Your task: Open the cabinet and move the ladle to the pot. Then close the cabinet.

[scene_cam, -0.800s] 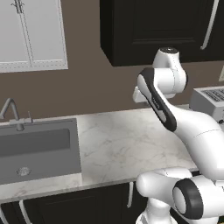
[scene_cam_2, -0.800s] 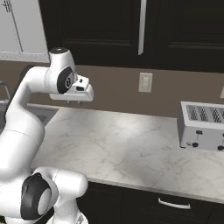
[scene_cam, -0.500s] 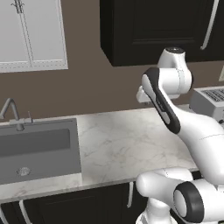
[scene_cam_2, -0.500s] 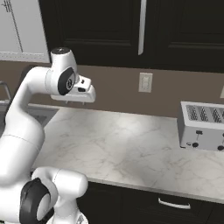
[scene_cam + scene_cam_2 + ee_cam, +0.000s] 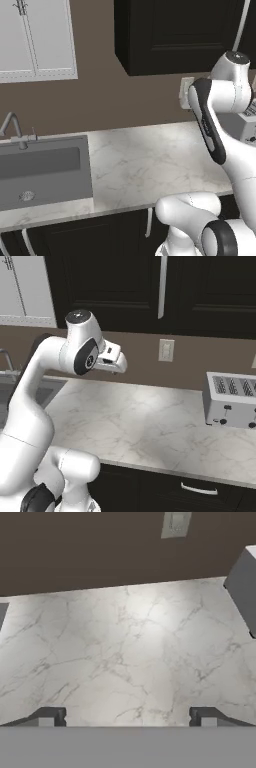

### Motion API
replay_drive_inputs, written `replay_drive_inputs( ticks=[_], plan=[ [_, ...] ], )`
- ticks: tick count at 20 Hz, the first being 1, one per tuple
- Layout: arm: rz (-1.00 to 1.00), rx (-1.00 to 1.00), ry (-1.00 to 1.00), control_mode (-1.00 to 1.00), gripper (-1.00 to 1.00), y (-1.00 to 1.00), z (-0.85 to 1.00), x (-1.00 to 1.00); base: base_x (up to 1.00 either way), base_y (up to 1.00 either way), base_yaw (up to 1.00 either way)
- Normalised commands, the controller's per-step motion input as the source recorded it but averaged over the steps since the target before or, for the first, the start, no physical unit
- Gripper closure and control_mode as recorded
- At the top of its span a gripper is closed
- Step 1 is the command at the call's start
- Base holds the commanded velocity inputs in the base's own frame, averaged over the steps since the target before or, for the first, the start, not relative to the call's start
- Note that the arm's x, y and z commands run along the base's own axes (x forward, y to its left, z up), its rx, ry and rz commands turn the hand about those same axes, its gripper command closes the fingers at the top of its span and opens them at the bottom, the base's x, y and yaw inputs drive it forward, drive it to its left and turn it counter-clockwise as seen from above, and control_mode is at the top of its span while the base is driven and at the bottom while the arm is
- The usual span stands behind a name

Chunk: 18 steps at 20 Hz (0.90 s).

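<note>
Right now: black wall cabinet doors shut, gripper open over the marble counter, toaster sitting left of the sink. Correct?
One error: the toaster stands at the right end of the counter, far from the sink, which is at the left; the right base view shows it. The cabinet doors are shut, and the gripper is open over the marble.

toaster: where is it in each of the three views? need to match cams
Left base view: toaster at the right edge, mostly hidden behind the arm.
Right base view: toaster at right, on the marble counter.
Hand view: its grey side at the upper right edge.
Shared landmark: the wall outlet, left of the toaster.
</note>
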Motion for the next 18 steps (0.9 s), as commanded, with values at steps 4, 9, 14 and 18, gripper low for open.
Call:
replay_drive_inputs(
  ticks=[4,9,14,18],
  plan=[
    [-0.13,0.00,-0.16,-1.00,-1.00,-0.66,0.41,0.00,0.00,0.00,0.00],
    [-0.03,0.00,-0.20,-1.00,-1.00,-0.62,0.44,0.00,0.00,0.00,0.00],
    [0.00,0.01,-0.18,-1.00,-1.00,-0.53,0.43,0.00,0.00,0.00,0.00],
    [0.00,0.01,-0.11,-1.00,-1.00,-0.44,0.48,0.01,0.00,0.00,0.00]
  ],
)
